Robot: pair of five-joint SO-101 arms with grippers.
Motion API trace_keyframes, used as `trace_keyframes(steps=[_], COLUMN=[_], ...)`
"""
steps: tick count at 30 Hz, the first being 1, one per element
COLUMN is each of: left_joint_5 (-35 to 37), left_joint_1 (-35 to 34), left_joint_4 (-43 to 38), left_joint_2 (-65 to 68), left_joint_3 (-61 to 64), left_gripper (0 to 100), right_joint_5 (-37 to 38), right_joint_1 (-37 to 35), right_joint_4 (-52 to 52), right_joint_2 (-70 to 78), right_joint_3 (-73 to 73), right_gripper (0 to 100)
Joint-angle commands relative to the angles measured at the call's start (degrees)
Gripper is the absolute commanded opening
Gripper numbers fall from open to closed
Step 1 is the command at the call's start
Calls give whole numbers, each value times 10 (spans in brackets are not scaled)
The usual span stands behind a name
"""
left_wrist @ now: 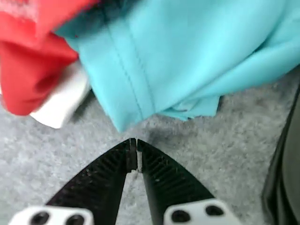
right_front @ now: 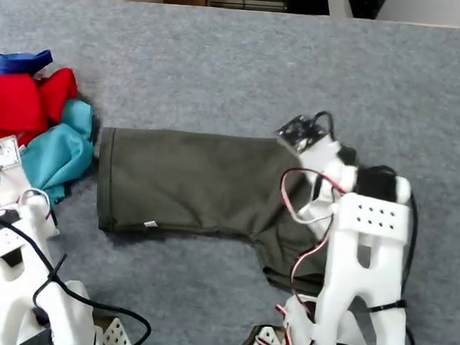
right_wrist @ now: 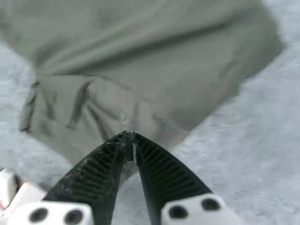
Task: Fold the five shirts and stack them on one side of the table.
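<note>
Early going here, by the look of it. No folded stack anywhere on the table (right_front: 301,59). The olive shirt (right_front: 190,181) lies across the middle of the high view, spread into a long band, hem end toward the left. One part trails off toward the lower right under the right arm. I'd call it part-folded at best.

At the left edge sits a crumpled heap: red shirt (right_front: 14,102), teal shirt (right_front: 62,149), and a blue shirt (right_front: 13,61) just above them, all touching. None folded. That's four colours; a fifth I can't make out.

The olive cloth looks soft and matte, with shallow creases and a stitched hem, and it lies mostly flat.

The left claw (left_wrist: 133,154) sits at the lower left with its tips pressed together on nothing, just beside the teal hem. The right claw (right_wrist: 129,140) is likewise closed and empty, over the olive shirt's rumpled end.

Most of the job is left, I'd judge.
</note>
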Motion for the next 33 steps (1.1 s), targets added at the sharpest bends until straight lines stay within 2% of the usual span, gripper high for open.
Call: trace_keyframes(steps=[1, 4, 11, 23, 28, 33], left_joint_5=[-5, -5, -5, -5, -6, -6], left_joint_1=[-10, -11, -6, -6, -6, -6], left_joint_4=[-36, -40, -42, -42, -42, -42], left_joint_2=[-14, -14, -14, -14, -14, -14], left_joint_3=[18, 18, 13, 15, 17, 18], left_gripper=[19, 19, 19, 19, 19, 19], right_joint_5=[9, 33, 31, 122, 179, 200], right_joint_1=[-33, -68, -146, -146, -145, -148], right_joint_4=[12, 11, -6, -150, -157, -147], right_joint_2=[-18, -18, -15, -14, -14, -15], right_joint_3=[37, 78, 96, 252, 297, 296], right_gripper=[8, 8, 8, 6, 5, 5])
